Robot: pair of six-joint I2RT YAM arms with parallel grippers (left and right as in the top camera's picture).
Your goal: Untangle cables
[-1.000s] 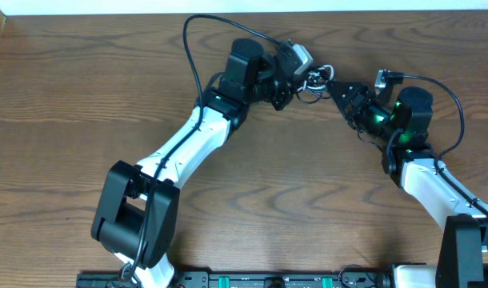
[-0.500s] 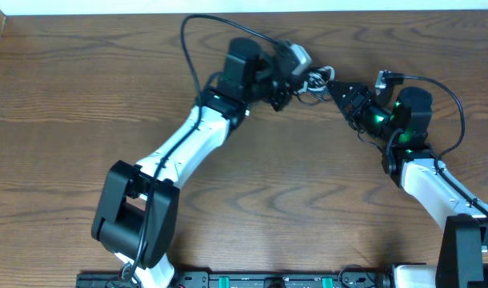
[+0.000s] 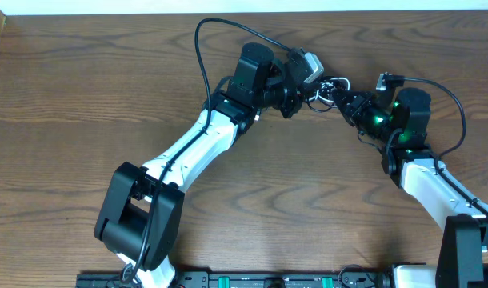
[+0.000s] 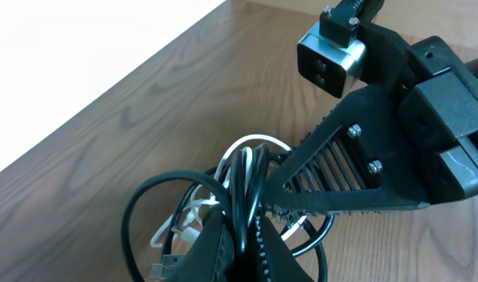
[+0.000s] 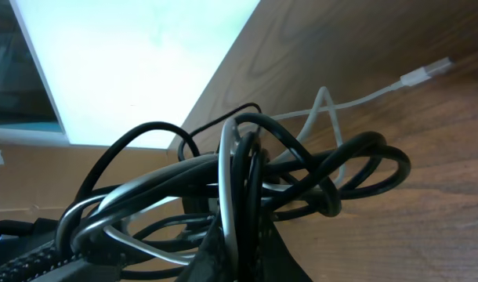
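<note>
My white-and-black left arm [image 3: 188, 152] has swung right over the brown wooden table [image 3: 68, 96], near its far edge. It brings the knotted bundle of thin black and white cables [image 3: 327, 83] to the right gripper [image 3: 340, 94], whose jaws have just snapped shut on the loops. The left gripper [image 4: 243, 235] stays clamped too, so I judge pulling apart can begin.

The wooden table [image 3: 84, 120] is lit evenly from above in the overhead view, with shadows kept faint and soft. A blown-out white strip [image 4: 59, 55] is seen beyond the table's far edge in both wrist views. The cables [image 5: 247, 180] are rendered blurred close to the right wrist lens, with glossy highlights caught along them
</note>
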